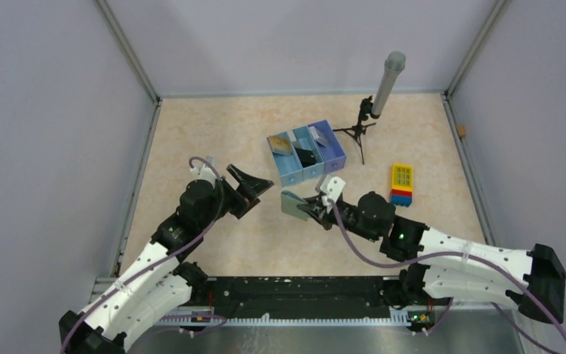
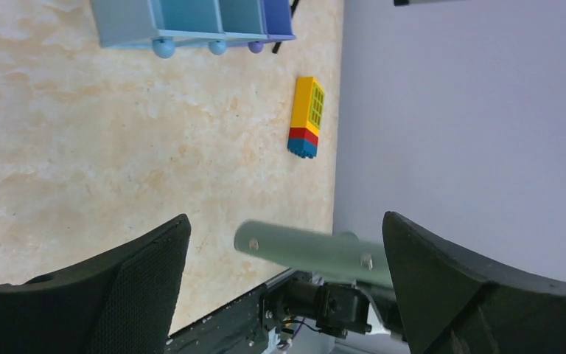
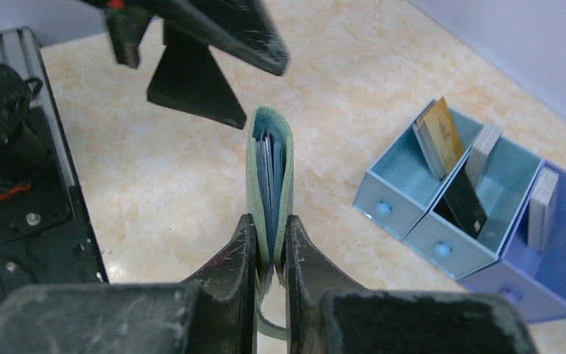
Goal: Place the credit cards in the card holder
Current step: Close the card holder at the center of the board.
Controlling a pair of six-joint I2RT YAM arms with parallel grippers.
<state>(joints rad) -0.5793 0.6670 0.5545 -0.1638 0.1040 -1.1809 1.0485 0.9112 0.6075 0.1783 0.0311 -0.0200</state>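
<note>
Card holder (image 3: 269,169), one, clamped in right end effector (image 3: 270,236); left end effector (image 2: 286,221) agape, empty.

A beige, marbled tabletop (image 1: 214,133) forms the floor of the booth. Plain pale lilac-grey walls close it in: back wall (image 1: 295,37), left wall (image 1: 44,147), right wall (image 1: 545,110). Metal posts (image 1: 127,51) line the corners. A black rail (image 1: 302,287) runs along the near edge. The light is soft and even.

You're working in a robotics lab cell: plain grey walls (image 1: 44,110) enclose a beige tabletop (image 1: 214,140), a tripod-mounted pole (image 1: 388,87) stands at one o'clock, a black mounting rail (image 1: 295,289) at six.
</note>
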